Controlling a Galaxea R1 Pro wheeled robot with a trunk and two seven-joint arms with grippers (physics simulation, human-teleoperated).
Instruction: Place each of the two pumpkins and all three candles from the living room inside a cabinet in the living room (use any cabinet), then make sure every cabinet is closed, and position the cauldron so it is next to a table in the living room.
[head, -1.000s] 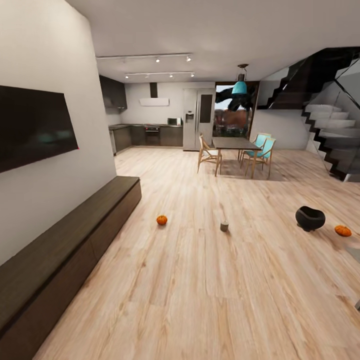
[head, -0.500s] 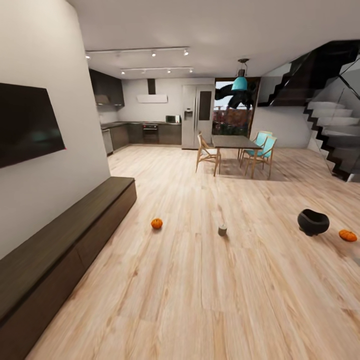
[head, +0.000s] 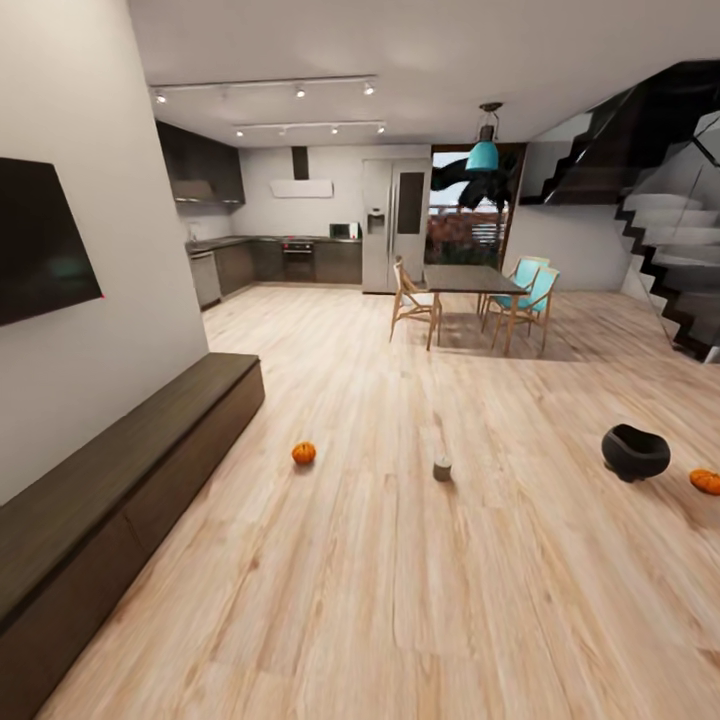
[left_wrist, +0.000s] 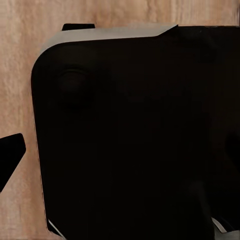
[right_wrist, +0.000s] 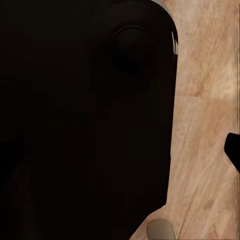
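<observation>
- Head view: a plank floor (head: 400, 600) runs from the near edge to a kitchen at 12 o'clock.
- The cabinet (head: 120, 500) lies along the wall from 9 toward 7 o'clock, its front panels shut, under a black TV (head: 35, 245).
- A small pumpkin (head: 304, 453) sits on the floor just left of centre, near the cabinet's far end but apart from it.
- One candle (head: 442, 468) stands upright near centre, right of that pumpkin and well apart from it.
- The cauldron (head: 635, 451) sits on the floor at 3 o'clock, mouth up.
- A second pumpkin (head: 706, 481) lies just right of the cauldron, cut by the frame edge.
- A dining table (head: 470, 285) with chairs stands at 1 o'clock; stairs (head: 670, 250) climb at 2 o'clock.
- Left wrist view: a dark rounded robot body (left_wrist: 135, 135) over the wood floor; a black tip pokes in at one edge. I cannot tell how the left jaws stand.
- Right wrist view: a like dark body (right_wrist: 85, 115) over the floor; I cannot tell the right jaws' state either.
</observation>
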